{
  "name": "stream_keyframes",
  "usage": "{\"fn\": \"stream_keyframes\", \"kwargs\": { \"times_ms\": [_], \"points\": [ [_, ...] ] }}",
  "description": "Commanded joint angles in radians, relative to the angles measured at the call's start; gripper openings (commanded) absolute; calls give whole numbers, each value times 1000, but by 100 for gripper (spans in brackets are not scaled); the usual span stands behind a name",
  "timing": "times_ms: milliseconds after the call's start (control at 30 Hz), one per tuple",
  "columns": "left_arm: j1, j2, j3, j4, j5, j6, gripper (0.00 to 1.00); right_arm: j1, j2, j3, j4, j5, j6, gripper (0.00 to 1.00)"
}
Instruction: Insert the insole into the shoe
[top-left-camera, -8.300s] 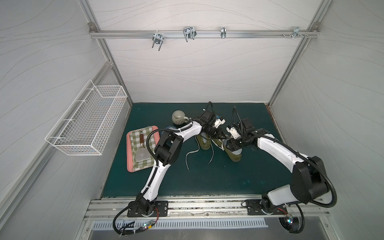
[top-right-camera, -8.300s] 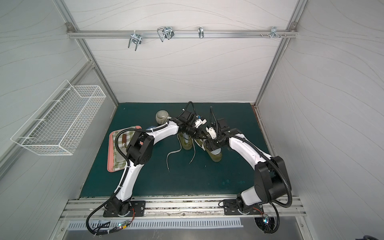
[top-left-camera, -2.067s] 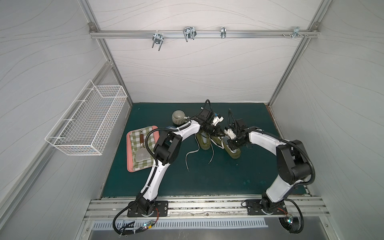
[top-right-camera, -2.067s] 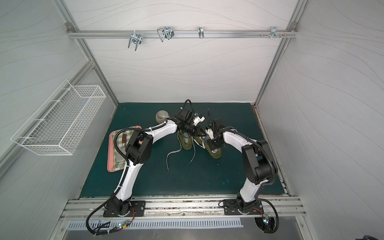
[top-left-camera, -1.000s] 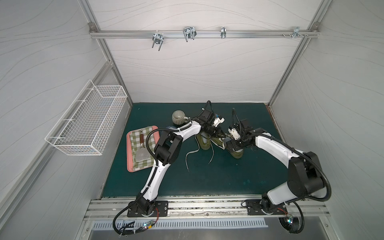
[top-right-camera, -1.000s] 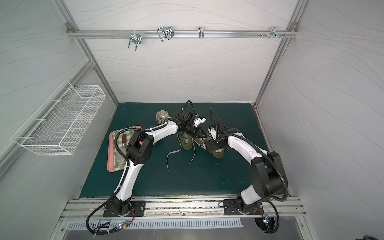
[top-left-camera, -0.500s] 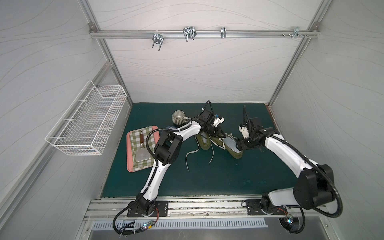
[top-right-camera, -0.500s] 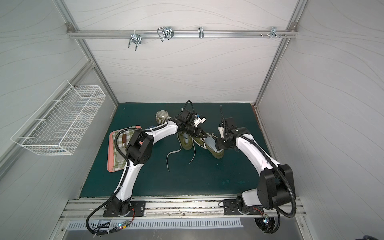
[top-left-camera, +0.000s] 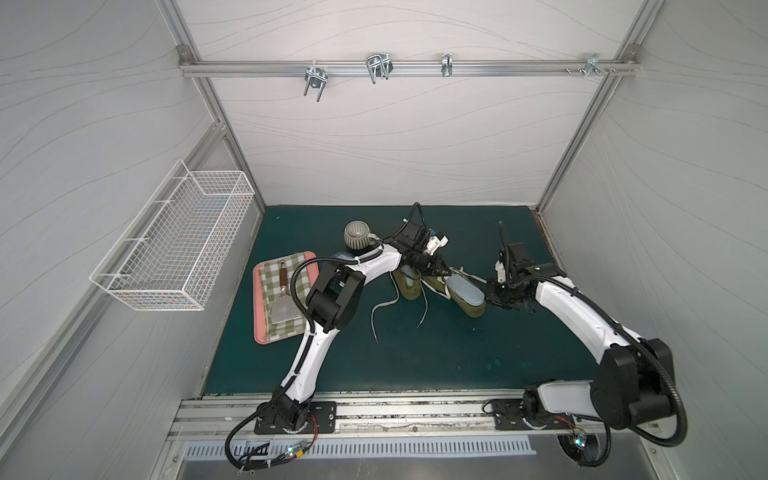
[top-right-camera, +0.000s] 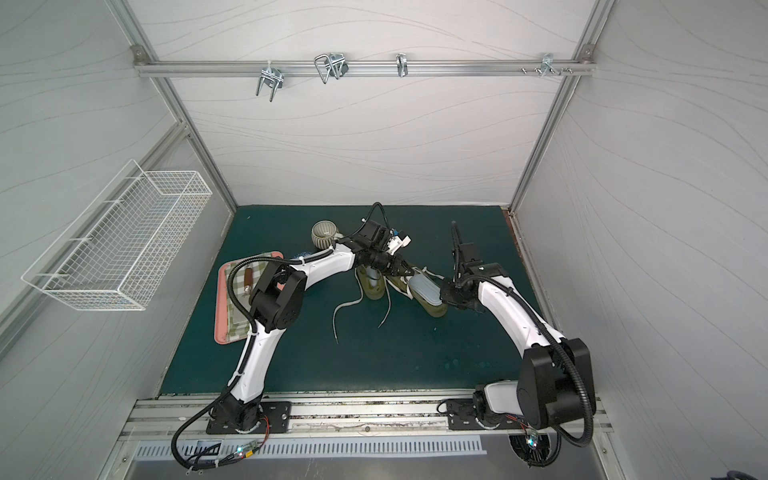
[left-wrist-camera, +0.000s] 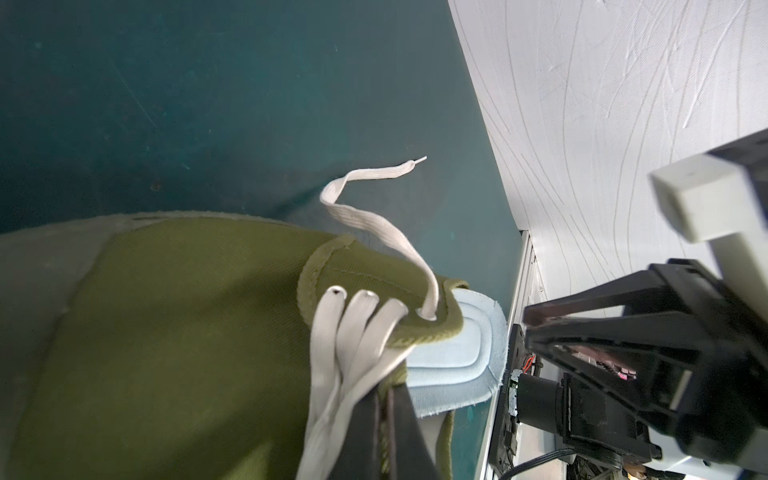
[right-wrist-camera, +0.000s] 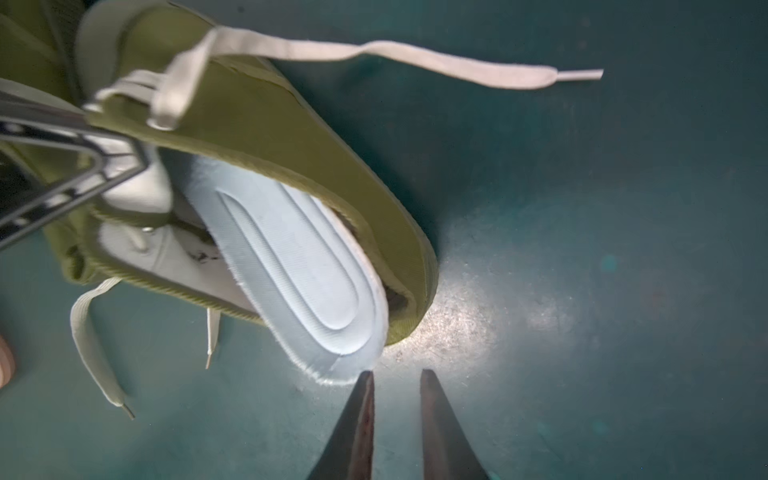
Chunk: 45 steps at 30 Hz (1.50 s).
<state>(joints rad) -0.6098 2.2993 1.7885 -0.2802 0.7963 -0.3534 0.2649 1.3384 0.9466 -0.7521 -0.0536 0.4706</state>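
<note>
Pinches olive sneaker (left-wrist-camera: 187, 316) at laced edge with left gripper (left-wrist-camera: 384, 395), pressed together. Holds right gripper (right-wrist-camera: 395, 374) slightly parted, empty, just beside protruding heel of light-blue insole (right-wrist-camera: 299, 270). Shows insole partly inside sneaker, mid-worktop (top-left-camera: 415, 353), toward far edge.

Pale-blue insole (right-wrist-camera: 299, 270) heel protruding from olive shoe (right-wrist-camera: 291, 137)

Two shoes (top-left-camera: 409, 292) (top-left-camera: 476, 309), one insole (top-left-camera: 465, 292), one cup (top-left-camera: 356, 235), one tray (top-left-camera: 257, 309).

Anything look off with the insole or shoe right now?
Yes: the pale blue insole is only partly inside the olive shoe. Its free end juts out over the heel rim, tilted rather than lying flat inside.
</note>
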Motion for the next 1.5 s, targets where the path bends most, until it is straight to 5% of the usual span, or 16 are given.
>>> {"fn": "stream_keyframes", "kwargs": {
  "times_ms": [0,467,800,1000,1467],
  "points": [
    [-2,-43,-5,39,-5,-6,0,-1,9,-26,41,-28,63,23],
    [-3,-47,-5,36,-5,-4,0,0,-3,-54,96,-50,108,29],
    [-5,-47,-5,36,-9,-4,0,-3,74,-51,141,-112,125,20],
    [-10,-44,-4,36,-8,-4,0,-1,66,-56,172,-152,149,0],
    [-15,-41,-10,35,-5,-6,0,1,228,22,271,-205,190,0]
  ]
}}
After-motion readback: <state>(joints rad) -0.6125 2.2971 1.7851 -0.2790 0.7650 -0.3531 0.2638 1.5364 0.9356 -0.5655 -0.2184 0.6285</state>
